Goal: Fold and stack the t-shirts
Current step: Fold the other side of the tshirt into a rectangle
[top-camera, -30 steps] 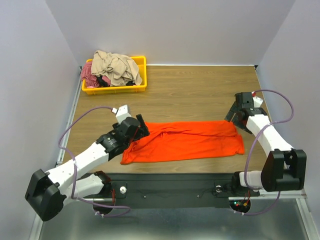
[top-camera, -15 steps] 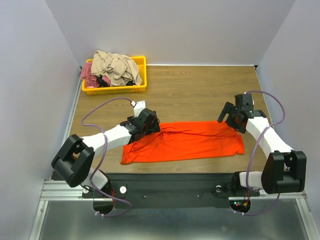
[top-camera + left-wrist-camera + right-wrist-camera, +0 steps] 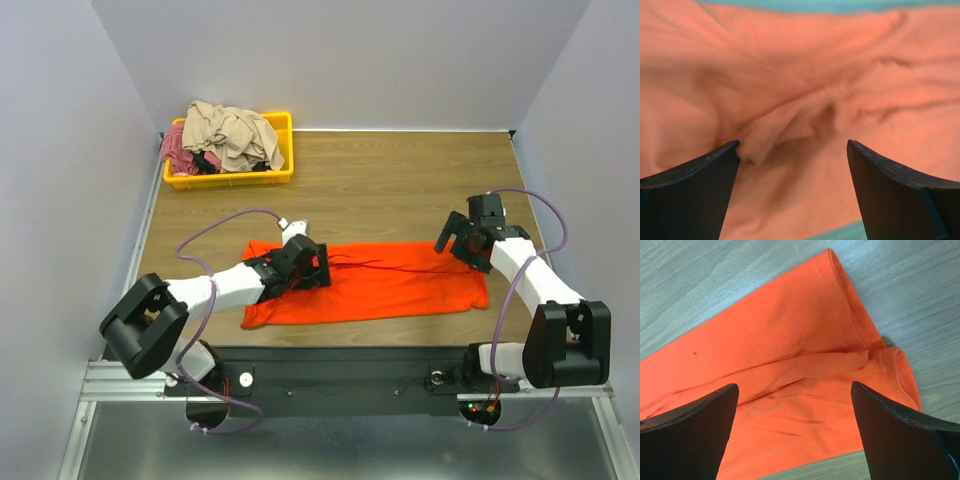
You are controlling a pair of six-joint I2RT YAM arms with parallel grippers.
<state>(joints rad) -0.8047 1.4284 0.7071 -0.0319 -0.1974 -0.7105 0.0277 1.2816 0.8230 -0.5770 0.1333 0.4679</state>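
One orange t-shirt (image 3: 370, 283) lies as a long, soft band across the near half of the wood-grain desk (image 3: 400, 180). Its knit cloth is matte, with double-stitched hems at its right end and a bunched ridge of wrinkles toward its left. The left gripper (image 3: 793, 145) hangs low over that ridge, its two dark fingers spread apart. The right gripper (image 3: 794, 385) hovers above the shirt's far right corner, also spread and holding nothing. In the far left corner, one yellow plastic bin (image 3: 232, 180) holds a crumpled heap of garments (image 3: 232, 132), beige over pink and black; their number cannot be told.
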